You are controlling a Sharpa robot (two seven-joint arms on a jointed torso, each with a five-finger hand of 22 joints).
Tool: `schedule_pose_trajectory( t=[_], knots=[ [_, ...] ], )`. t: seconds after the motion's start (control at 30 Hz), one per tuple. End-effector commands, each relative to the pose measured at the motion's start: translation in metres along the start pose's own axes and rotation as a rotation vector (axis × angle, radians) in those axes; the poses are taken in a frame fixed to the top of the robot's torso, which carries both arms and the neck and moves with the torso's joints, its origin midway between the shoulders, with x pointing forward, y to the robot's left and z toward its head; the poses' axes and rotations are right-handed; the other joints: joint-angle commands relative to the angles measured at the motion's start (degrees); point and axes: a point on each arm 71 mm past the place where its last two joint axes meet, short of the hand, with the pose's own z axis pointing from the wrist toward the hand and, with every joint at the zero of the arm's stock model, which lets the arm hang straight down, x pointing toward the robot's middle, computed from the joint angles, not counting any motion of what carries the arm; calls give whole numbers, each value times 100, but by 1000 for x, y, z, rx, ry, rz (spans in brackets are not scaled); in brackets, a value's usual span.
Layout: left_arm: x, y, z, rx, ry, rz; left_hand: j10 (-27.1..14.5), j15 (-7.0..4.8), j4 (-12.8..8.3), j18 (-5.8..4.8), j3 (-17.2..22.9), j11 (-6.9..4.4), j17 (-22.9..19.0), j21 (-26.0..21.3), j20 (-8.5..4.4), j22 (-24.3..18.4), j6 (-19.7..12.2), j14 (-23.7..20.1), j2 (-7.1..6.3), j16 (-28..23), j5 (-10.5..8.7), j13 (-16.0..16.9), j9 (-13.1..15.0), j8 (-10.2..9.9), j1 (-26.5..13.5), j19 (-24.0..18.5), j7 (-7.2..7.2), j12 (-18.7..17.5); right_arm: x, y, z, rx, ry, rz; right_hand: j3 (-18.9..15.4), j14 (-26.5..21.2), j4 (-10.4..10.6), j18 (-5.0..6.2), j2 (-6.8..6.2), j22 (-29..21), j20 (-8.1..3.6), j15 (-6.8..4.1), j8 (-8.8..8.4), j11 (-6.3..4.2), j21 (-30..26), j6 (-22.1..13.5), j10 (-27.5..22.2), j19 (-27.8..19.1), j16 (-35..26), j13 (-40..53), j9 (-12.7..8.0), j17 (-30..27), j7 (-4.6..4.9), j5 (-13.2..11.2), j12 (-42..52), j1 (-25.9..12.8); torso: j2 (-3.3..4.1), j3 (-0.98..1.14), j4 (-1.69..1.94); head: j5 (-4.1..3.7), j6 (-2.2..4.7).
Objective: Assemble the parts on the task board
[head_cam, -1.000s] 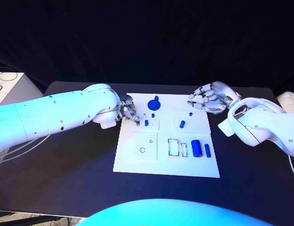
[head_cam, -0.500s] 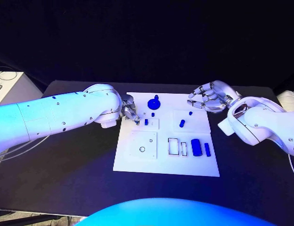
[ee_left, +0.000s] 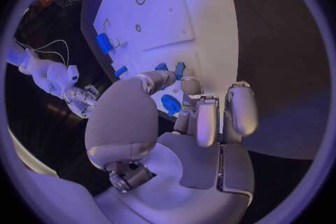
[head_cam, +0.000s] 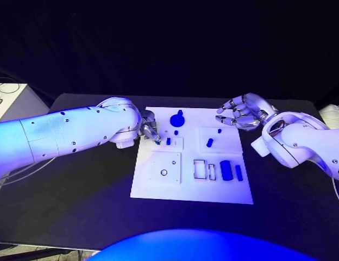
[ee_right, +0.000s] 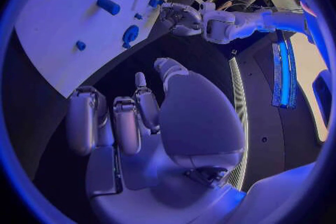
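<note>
While the white task board [head_cam: 192, 187] lies flat in the middle of the black table [head_cam: 75, 196], the left hand [head_cam: 149, 130] sits at the board's upper left edge, fingertips down among the small blue pieces there. From the left wrist view that hand [ee_left: 189, 117] has its fingers curled over the board's corner, with a small blue peg [ee_left: 179, 70] right at the fingertips; whether the peg is pinched or merely touched I cannot tell.

Just right of the left hand in the head view stands a short blue peg [head_cam: 168, 141], and above it, near the board's top edge, a round blue knob [head_cam: 177, 118]. Toward the middle right of the board a slanted blue peg [head_cam: 209, 143] stands apart. Lower down on the right lie a thick blue cylinder [head_cam: 226, 170] and a thin blue bar [head_cam: 238, 173] side by side, beside two white rectangular slots.

The right hand [head_cam: 237, 113] hovers over the board's upper right corner, off the surface, fingers curled inward around nothing, as the right wrist view [ee_right: 133, 117] also shows.
</note>
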Motion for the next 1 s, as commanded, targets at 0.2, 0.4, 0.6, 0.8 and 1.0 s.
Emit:
schedule_pose_trajectory(
  t=[0.2,0.4,0.6,0.8,1.0],
  knots=[
    [8,-1,0,-4,57,29,23,-43,-1048,-42,1012,-7,774,15,0,6,36,418,63,18,30,4,-21,34,4,23,8,25,1,1,0,-14,7,-7,19,509,6,118,-14,846,-22,-36,26,-15,-20,-41,-17,148,-35,262,-8,1141,-6,16,18,-31,-2,-3,1,-10,0],
    [8,-2,1,-4,55,27,27,-44,-1052,-46,1016,-8,776,24,-1,22,39,419,59,18,33,12,-20,33,-1,36,6,27,1,1,0,-15,7,-7,19,509,6,118,-14,846,-22,-36,26,-15,-20,-41,-17,148,-35,262,-8,1141,-6,16,18,-31,1,-2,4,-9,-2],
    [7,-2,3,-10,45,24,17,-45,-1053,-45,1020,-8,768,22,-2,18,41,417,60,15,34,-15,-19,32,-4,32,6,13,1,1,-1,-15,7,-7,19,509,6,118,-14,846,-22,-36,26,-15,-20,-41,-17,148,-35,262,-8,1141,-6,16,18,-31,10,-4,-3,-13,-10],
    [6,1,1,-10,29,20,18,-45,-1052,-44,1026,-9,765,20,-4,14,41,416,64,14,34,-14,-19,30,-7,30,6,12,1,1,-1,-16,7,-7,19,509,6,118,-14,846,-22,-36,26,-15,-20,-41,-17,148,-35,262,-8,1141,-6,16,18,-31,2,2,-3,-21,-25],
    [4,4,-5,7,-8,-13,29,-46,-1055,-45,1031,-10,779,22,-5,17,43,420,64,20,35,12,-18,30,-8,32,5,24,1,1,-1,-15,7,-7,19,509,6,118,-14,846,-22,-36,26,-15,-20,-41,-17,148,-35,262,-8,1141,-6,16,18,-31,-4,-7,2,-29,-34]
  ],
)
